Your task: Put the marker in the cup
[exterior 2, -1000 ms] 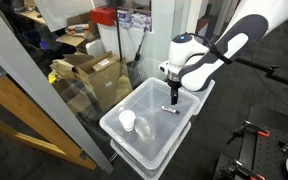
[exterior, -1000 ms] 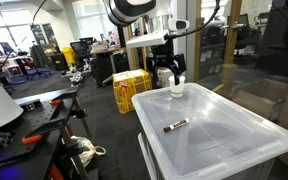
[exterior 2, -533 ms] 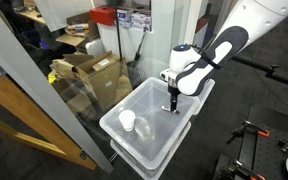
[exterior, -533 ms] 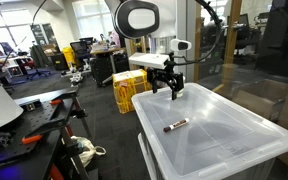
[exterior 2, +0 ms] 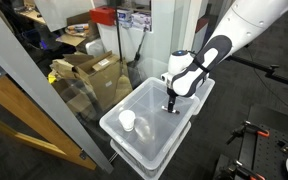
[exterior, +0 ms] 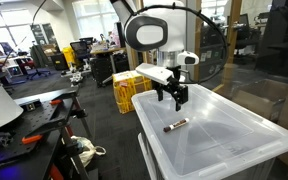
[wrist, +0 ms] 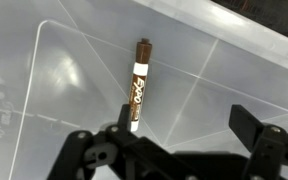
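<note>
The marker (wrist: 137, 84), a dark reddish-brown pen with a white label, lies flat on the translucent bin lid (wrist: 74, 60). It also shows in both exterior views (exterior: 175, 125) (exterior 2: 170, 109). My gripper (wrist: 184, 125) is open and empty, hovering just above the lid, with its left finger close to the marker's near end. In both exterior views the gripper (exterior: 176, 99) (exterior 2: 171, 101) points down over the bin's far part. The white paper cup (exterior 2: 128, 121) stands upright on the lid, well apart from the marker. The cup is hidden in the wrist view.
The translucent bin (exterior: 224, 140) sits on a stack of similar bins. A yellow crate (exterior: 130, 90) stands behind it on the floor. Cardboard boxes (exterior 2: 89, 70) and a glass partition (exterior 2: 44, 100) flank the bin. A tool bench (exterior: 29, 125) is to one side.
The arm has lowered the gripper toward the marker. The marker and cup have not moved.
</note>
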You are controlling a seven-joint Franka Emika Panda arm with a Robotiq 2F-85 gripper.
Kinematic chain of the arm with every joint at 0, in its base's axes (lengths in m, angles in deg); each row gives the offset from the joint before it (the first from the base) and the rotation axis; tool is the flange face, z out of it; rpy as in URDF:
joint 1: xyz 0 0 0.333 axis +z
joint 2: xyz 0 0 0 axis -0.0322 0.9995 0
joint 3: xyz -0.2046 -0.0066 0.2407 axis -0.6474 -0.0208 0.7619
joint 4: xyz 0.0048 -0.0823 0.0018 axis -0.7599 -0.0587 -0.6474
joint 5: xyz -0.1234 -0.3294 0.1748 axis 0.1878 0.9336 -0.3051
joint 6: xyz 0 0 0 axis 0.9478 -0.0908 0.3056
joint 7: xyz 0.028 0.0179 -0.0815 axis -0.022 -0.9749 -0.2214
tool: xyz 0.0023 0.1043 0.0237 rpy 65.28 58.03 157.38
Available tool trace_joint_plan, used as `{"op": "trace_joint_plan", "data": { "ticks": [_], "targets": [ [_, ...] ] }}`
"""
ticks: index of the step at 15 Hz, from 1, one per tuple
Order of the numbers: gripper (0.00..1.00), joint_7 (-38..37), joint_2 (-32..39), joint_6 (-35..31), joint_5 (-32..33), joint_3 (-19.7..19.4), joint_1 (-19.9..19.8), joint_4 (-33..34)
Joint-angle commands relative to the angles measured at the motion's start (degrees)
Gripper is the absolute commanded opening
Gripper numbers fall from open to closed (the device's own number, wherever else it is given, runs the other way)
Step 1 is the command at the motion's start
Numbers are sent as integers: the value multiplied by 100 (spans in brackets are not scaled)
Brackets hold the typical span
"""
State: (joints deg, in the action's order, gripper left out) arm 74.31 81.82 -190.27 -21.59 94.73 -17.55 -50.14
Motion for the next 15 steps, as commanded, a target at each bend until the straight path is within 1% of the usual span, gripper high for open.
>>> {"op": "trace_joint_plan", "data": {
  "ticks": [1,5,8,15],
  "targets": [
    [100,-518,275,102,-150,-107,111,411],
    [100,-885,550,178,-170,-164,141,712],
    [100,-1129,681,215,-116,-312,258,824],
    [100,-1401,934,360,-104,-495,375,1073]
  ]
}}
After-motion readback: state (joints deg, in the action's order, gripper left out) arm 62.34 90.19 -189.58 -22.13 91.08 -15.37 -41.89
